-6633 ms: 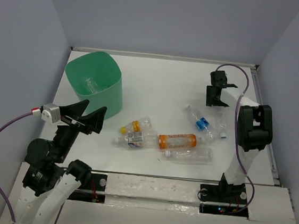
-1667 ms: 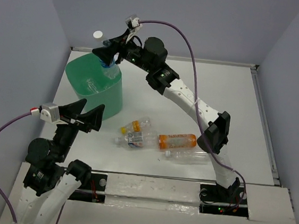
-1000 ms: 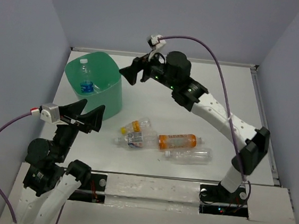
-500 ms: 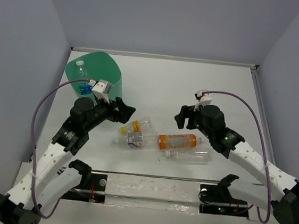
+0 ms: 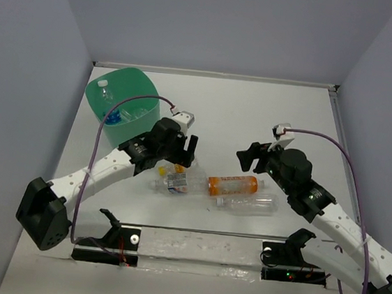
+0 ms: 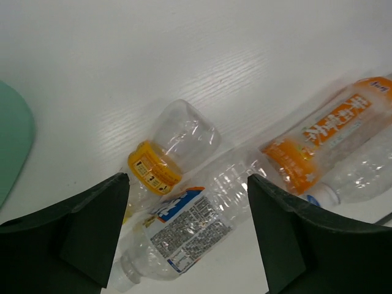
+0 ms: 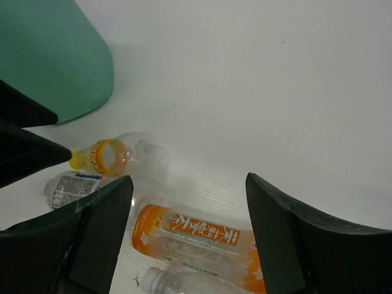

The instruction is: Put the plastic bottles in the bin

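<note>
The left gripper (image 6: 190, 239) hangs with its jaws spread wide and nothing between them, over the bottles lying at the centre of the top view. The right gripper (image 7: 187, 239) is equally wide and empty, just right of the same cluster.

Four plastic bottles (image 5: 232, 185) lie on the table (image 5: 256, 111). A yellow-capped bottle (image 6: 174, 147) touches a printed-label bottle (image 6: 190, 229). An orange bottle (image 6: 331, 131) lies to their right, with a clear bottle (image 5: 249, 204) alongside it. At least two more lie inside the bin (image 5: 136, 77), in the upper left of the top view.

The bottles look empty, so they are probably very light, thin-walled and crinkly. A hard squeeze would likely dent them, and their smooth round sides could slip or roll away. The best hold, I judge, is across the body near its middle, with the jaws square to the long axis. A labelled band should give more friction than bare plastic. Because the bottles touch, lifting one may nudge its neighbours.
</note>
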### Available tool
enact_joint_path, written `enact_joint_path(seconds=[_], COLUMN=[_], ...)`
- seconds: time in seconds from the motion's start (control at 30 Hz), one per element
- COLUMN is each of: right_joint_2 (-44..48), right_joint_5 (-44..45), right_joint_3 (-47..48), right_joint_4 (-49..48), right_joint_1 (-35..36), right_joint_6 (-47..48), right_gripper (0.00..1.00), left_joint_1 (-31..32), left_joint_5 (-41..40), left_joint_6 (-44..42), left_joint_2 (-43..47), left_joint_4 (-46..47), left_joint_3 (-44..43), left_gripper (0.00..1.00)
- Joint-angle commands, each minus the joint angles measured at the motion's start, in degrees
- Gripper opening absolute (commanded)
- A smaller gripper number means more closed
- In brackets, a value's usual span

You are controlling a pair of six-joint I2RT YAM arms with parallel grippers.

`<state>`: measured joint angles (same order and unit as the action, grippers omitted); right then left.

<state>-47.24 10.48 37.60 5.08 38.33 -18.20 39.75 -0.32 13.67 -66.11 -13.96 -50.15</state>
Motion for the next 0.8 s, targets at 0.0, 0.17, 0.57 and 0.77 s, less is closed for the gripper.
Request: enact_joint_path(seconds=[0.0,0.17,0.57,0.77], right_joint_2=[2.85,4.88,9.1,9.1], right_joint_5=[-3.36,-6.61,-7.05,-8.1], right_joint_3=[-1.04,-1.31,-2.54,-3.06], right_joint_4=[-4.29,-4.38,-4.47,-4.47], right_joint_1=[0.26,0.26,0.26,0.26], right_joint_6=[-0.09,-0.08,-0.35,-0.7], right_gripper=[0.79,0.79,0.79,0.79], left_joint_1=[1.29,2.26,2.53,2.53], left_joint_5=[-5.22,-9.7,-7.07,-8.73], left_joint_6=[-2.86,-4.35,-5.59,-5.67], left_joint_2=[-6.12,-10.53,-21.78,-23.98], left_joint_4=[-3.71,-3.89,-5.12,-4.94], left_joint_3=[-3.63,-6.19,-8.29,-9.61], left_gripper=[0.85,0.88,0.93,0.88])
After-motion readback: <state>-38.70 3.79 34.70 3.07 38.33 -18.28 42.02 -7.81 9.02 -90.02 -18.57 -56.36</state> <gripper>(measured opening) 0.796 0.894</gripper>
